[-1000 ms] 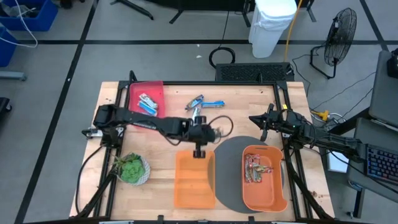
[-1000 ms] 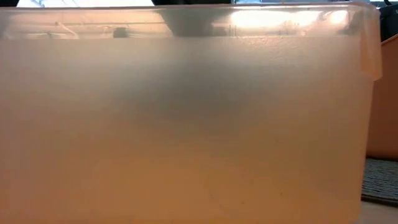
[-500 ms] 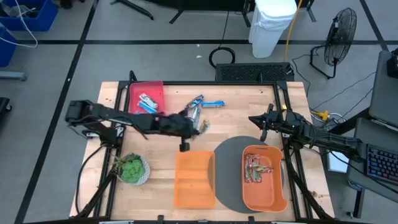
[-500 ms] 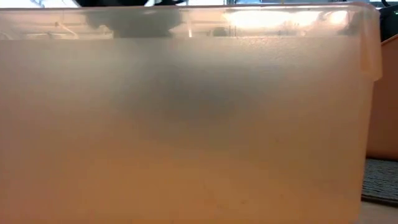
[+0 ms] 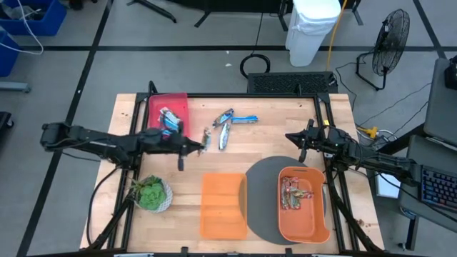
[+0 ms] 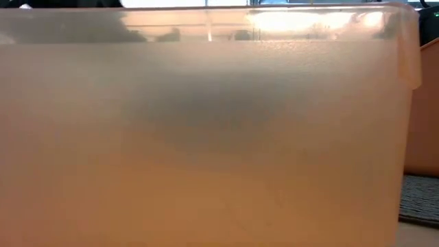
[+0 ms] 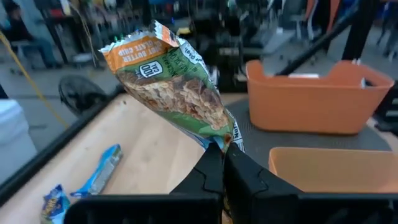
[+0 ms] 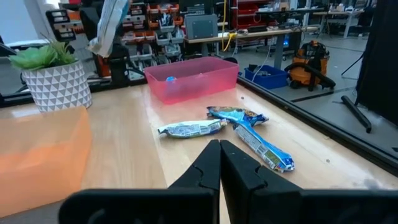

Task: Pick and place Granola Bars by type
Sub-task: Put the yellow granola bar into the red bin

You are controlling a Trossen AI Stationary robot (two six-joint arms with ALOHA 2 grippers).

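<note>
My left gripper (image 5: 201, 140) is over the middle of the table, right of the red bin (image 5: 171, 104), shut on a granola bar (image 7: 174, 81) in a green, tan and orange wrapper. The red bin holds blue and silvery bars. Two blue bars (image 5: 246, 119) (image 8: 261, 149) and a silvery one (image 5: 223, 137) lie flat on the wood near the far edge. Reddish-brown bars (image 5: 293, 193) lie in the orange bin on the right (image 5: 314, 227). My right gripper (image 5: 298, 140) hangs shut and empty at the right side. My left gripper pinches the bar's crimped end (image 7: 225, 144) between its two fingertips. The fingers come in about level, pointing toward the table's right. The bar is lifted clear of the table and sticks out beyond the fingertips, slanting upward.
An empty orange bin (image 5: 223, 205) stands near the near edge, and its wall (image 6: 206, 137) fills the low view. The right orange bin sits on a grey round mat (image 5: 260, 185). A plant in a white pot (image 5: 150, 193) stands at the near left.
My left arm has drawn back from the far end of the middle orange bin toward the table's left and slightly toward its far edge, carrying the bar lifted clear. Its gripper has tilted up from pointing steeply down and rightward to pointing about level, right.
</note>
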